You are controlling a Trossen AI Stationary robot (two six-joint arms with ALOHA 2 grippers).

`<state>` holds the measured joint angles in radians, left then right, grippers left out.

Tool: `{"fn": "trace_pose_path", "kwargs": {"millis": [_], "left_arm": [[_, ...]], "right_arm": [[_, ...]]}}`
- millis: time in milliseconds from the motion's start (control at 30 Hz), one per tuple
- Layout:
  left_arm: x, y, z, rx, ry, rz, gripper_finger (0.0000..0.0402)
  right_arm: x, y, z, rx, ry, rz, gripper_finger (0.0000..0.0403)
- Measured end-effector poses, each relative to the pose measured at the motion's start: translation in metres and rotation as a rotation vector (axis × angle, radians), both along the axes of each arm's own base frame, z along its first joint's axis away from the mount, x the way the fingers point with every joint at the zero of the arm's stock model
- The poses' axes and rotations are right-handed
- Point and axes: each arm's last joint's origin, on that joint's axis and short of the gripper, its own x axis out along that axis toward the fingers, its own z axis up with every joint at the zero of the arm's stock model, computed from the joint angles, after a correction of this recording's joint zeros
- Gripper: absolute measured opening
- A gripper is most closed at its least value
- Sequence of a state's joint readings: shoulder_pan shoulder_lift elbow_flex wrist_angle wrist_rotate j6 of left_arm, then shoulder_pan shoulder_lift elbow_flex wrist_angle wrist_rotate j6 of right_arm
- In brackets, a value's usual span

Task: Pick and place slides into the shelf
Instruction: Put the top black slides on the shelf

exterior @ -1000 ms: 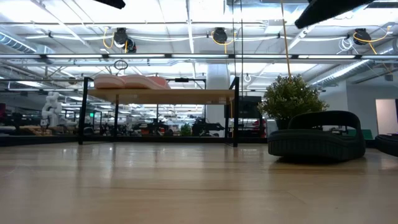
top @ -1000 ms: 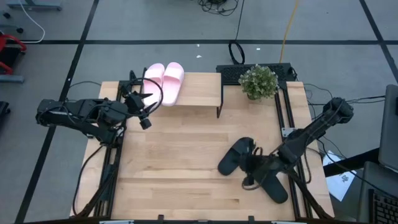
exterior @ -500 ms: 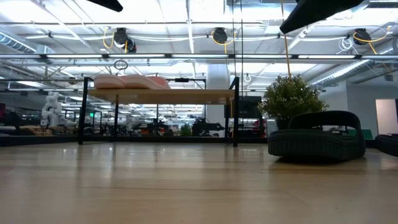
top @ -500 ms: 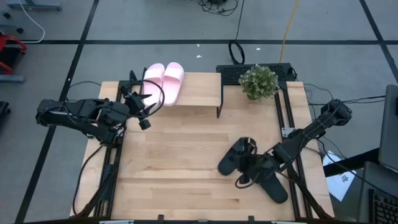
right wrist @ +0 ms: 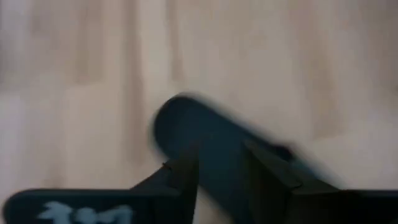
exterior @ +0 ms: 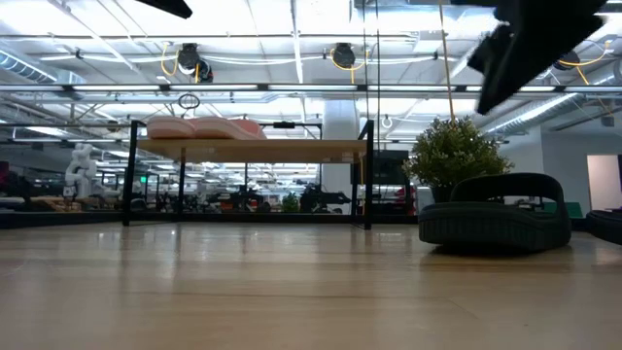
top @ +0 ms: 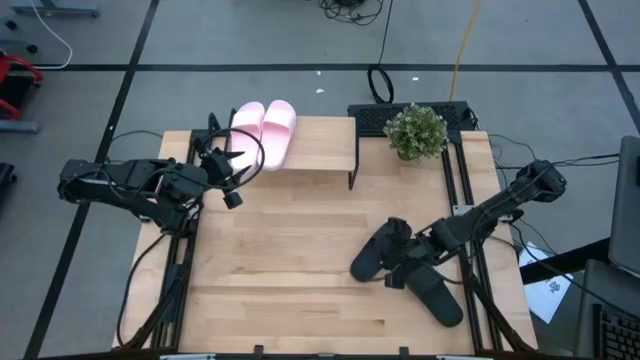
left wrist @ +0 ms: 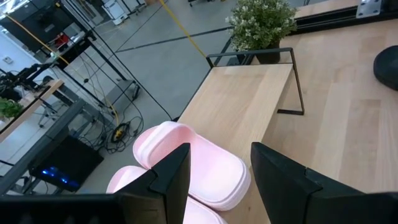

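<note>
Two pale pink slides [top: 264,130] lie side by side on the left end of the shelf [top: 315,150], soles on its wood top. Two black slides rest on the table at the right, one [top: 370,255] nearer the middle and one [top: 440,298] toward the near edge. My right gripper [top: 398,270] hangs open over them, with a black slide [right wrist: 186,124] blurred just beyond its fingers. In the low view that arm [exterior: 530,44] stays above the black slide [exterior: 496,219]. My left gripper [left wrist: 217,180] waits open by the shelf's left end, facing the pink slides [left wrist: 199,162].
A potted plant [top: 415,130] stands at the far right, just right of the shelf's black legs [top: 352,165]. Bare wooden tabletop [top: 280,260] stretches across the middle and near left. Metal rails [top: 465,190] run along the table's right side.
My right gripper has swung over the black slides toward the table's far edge and sunk a little, its wrist turning as it went; in the low view the arm has dropped further into the picture. The slides have not moved.
</note>
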<state>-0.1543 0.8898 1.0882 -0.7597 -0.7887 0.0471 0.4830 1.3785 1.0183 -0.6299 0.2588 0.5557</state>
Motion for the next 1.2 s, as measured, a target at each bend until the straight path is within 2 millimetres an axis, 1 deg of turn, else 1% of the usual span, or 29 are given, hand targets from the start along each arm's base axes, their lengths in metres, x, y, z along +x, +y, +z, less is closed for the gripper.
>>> {"fn": "trace_pose_path", "kwargs": {"millis": [67, 133, 233, 367, 500, 733, 833, 967, 1200], "left_arm": [[0.000, 0.000, 0.000, 0.000, 0.000, 0.000, 0.0175], [0.000, 0.000, 0.000, 0.000, 0.000, 0.000, 0.0175], [0.000, 0.000, 0.000, 0.000, 0.000, 0.000, 0.0175], [0.000, 0.000, 0.000, 0.000, 0.000, 0.000, 0.0175], [0.000, 0.000, 0.000, 0.000, 0.000, -0.001, 0.0175], [0.000, 0.000, 0.000, 0.000, 0.001, -0.001, 0.0175], [0.000, 0.000, -0.001, 0.002, 0.010, -0.001, 0.0175], [-0.001, 0.000, -0.002, 0.004, 0.026, 0.000, 0.0175], [-0.001, 0.000, -0.002, 0.005, 0.030, 0.000, 0.0175]], "right_arm": [[0.000, -0.002, -0.001, 0.107, 0.052, -0.021, 0.0133], [0.001, -0.005, -0.002, 0.167, 0.081, -0.062, 0.0141], [0.002, -0.007, -0.001, 0.198, 0.088, -0.094, 0.0142], [0.001, -0.009, 0.002, 0.238, 0.092, -0.079, 0.0137], [-0.005, -0.015, 0.008, 0.214, 0.083, -0.089, 0.0135], [-0.029, -0.034, 0.016, 0.069, 0.132, -0.279, 0.0134], [-0.036, -0.038, 0.018, 0.057, 0.147, -0.342, 0.0134], [-0.038, -0.037, 0.020, 0.063, 0.143, -0.346, 0.0134], [-0.036, -0.036, 0.021, 0.079, 0.122, -0.348, 0.0134]]}}
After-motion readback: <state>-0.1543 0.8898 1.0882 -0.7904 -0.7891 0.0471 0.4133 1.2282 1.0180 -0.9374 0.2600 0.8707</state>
